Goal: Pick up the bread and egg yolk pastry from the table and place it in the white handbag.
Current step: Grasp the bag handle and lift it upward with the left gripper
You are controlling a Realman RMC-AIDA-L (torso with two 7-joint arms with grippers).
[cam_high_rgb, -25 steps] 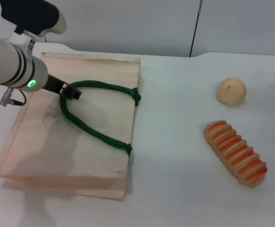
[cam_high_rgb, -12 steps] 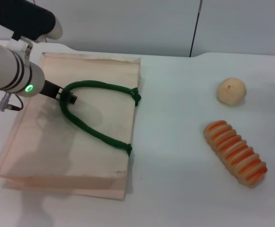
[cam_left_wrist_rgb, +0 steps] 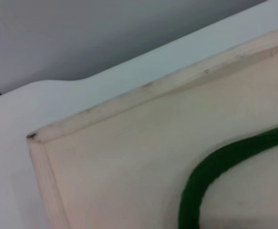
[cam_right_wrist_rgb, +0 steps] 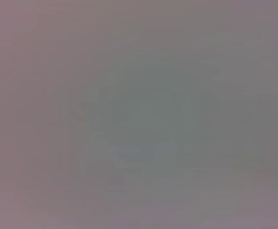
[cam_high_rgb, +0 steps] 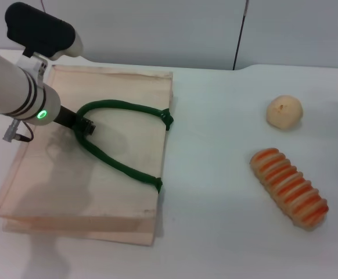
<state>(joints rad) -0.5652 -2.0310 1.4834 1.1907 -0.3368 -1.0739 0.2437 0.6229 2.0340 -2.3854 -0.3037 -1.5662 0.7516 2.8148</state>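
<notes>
Flat, the cloth white handbag (cam_high_rgb: pixel 99 174) lies under left gripper (cam_high_rgb: pixel 86 124); its jaws' state unclear

The flat cream handbag (cam_high_rgb: pixel 122 168) looks like matt cloth, its dark green handle (cam_high_rgb: pixel 108 156) like twisted rope. The orange-striped ridged bread (cam_high_rgb: pixel 289 188) looks smooth and faintly glossy, on a smooth matt white table (cam_high_rgb: pixel 227 232).

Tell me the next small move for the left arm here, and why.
Probably lift the green handle a little to open the white handbag. The left tool sits at the handle's loop, the bag lies flat, and the bread and egg yolk pastry are on the table. Whether it grips the handle is unclear.
</notes>
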